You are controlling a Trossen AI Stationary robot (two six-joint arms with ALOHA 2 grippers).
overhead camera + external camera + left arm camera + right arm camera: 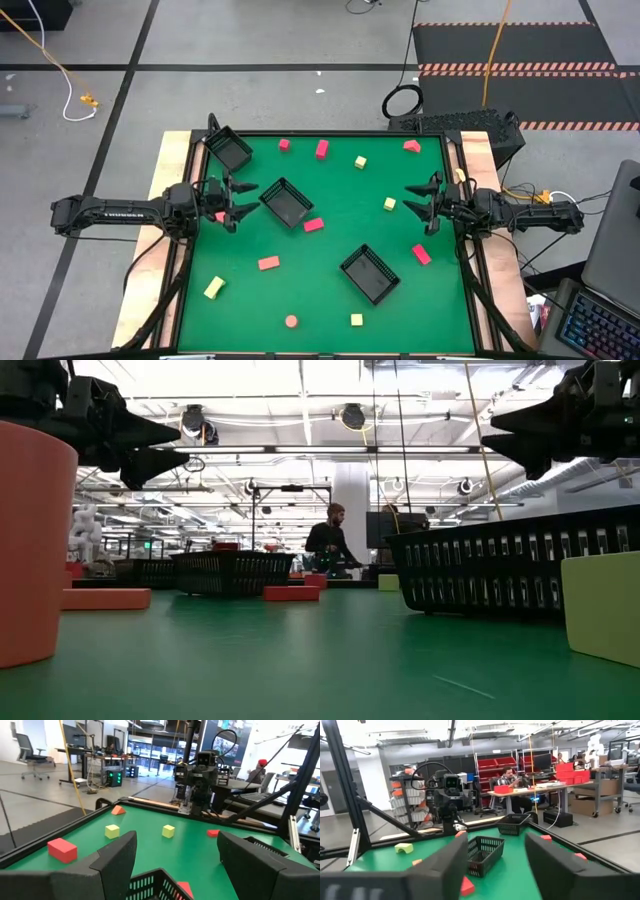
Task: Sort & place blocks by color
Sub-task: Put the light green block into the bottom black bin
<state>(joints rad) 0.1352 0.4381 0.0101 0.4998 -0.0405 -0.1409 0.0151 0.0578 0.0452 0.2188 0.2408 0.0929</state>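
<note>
Both arms hang over the green mat [320, 290], one at each side edge, facing each other. The left gripper [243, 200] has its fingers spread wide, nothing between them. Right in front of it sits the middle tray [287, 202], touching nothing of the gripper, and just past that tray lies a red bar [314, 224]. A small red block [220, 216] shows just beside the left gripper's wrist (partly hidden by the arm). Off to one side of this gripper, in the mat's far corner, stands the corner tray [230, 149].

Over to the right gripper [422, 204]: also spread open, holding nothing. A yellow cube [390, 203] lies near its fingertips, apart from them. A red block [421, 254] lies close beside it, toward the near edge, and the near tray [370, 273] sits beyond that.

The rest are scattered well away from both grippers: red pieces [322, 149] and a yellow cube [360, 161] along the far edge, a red bar [268, 263], a yellow bar [214, 289], a round red one [291, 322] and a yellow cube [356, 320] toward the near edge. All three trays look empty from above.
</note>
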